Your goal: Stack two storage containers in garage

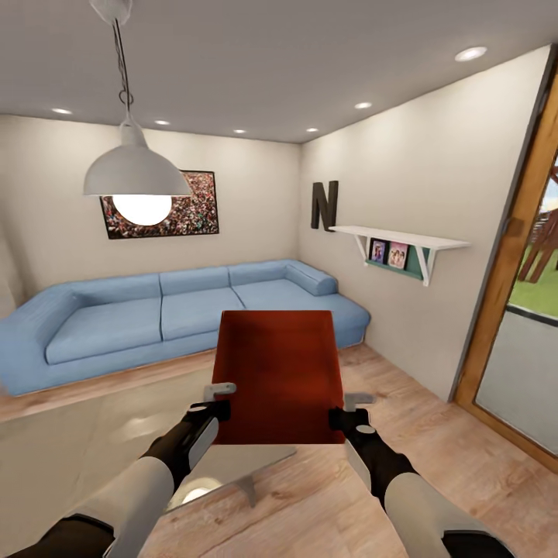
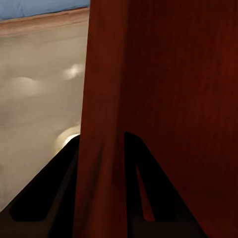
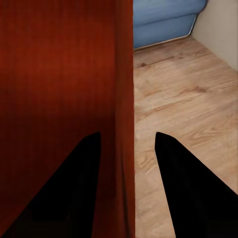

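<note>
Both grippers (image 1: 221, 399) (image 1: 350, 411) on container (image 1: 279, 372) edges

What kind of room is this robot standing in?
Most likely a living room: a long blue sofa along the wall, a framed picture above it, and a light wood plank floor.

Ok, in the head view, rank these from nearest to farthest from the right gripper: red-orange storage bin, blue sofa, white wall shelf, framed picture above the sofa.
1. Red-orange storage bin, wall between the right gripper's fingers.
2. Blue sofa, ahead, beyond the bin.
3. White wall shelf, up on the right wall.
4. Framed picture, on the far wall.
</note>
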You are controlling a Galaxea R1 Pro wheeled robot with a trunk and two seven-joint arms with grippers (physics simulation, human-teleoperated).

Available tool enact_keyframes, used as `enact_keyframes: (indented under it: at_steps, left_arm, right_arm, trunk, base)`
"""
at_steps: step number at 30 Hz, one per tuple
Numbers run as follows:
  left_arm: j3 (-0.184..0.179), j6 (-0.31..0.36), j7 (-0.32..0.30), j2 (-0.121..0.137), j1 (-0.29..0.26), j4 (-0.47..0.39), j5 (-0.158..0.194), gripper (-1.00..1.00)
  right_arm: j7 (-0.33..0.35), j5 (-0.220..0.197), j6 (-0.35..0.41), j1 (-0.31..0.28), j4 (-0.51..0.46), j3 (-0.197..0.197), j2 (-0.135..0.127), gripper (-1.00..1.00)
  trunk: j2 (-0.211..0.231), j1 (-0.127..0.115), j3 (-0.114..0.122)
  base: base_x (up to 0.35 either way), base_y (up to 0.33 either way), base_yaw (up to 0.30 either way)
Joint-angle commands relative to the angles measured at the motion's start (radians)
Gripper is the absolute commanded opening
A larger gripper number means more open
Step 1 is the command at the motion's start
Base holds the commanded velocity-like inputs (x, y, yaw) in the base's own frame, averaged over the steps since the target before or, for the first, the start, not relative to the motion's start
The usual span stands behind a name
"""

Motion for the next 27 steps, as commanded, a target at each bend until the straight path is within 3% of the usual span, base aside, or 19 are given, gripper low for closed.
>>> enact_keyframes:
  at_steps: [1,27]
  left_arm:
    - [0.008,0.008,0.015,0.001,0.000,-0.001,-0.008,-1.00]
    - [0.008,0.008,0.015,0.001,0.000,-0.001,-0.008,-1.00]
  right_arm:
    - [-0.003,0.018,0.002,0.000,-0.004,-0.019,0.001,-1.00]
    - [-0.003,0.020,0.002,0.000,-0.004,-0.018,0.001,-1.00]
  trunk:
    - [-0.001,0.000,0.000]
    - [-0.001,0.000,0.000]
  base:
    - [0.000,0.000,0.273]
    - [0.000,0.000,0.273]
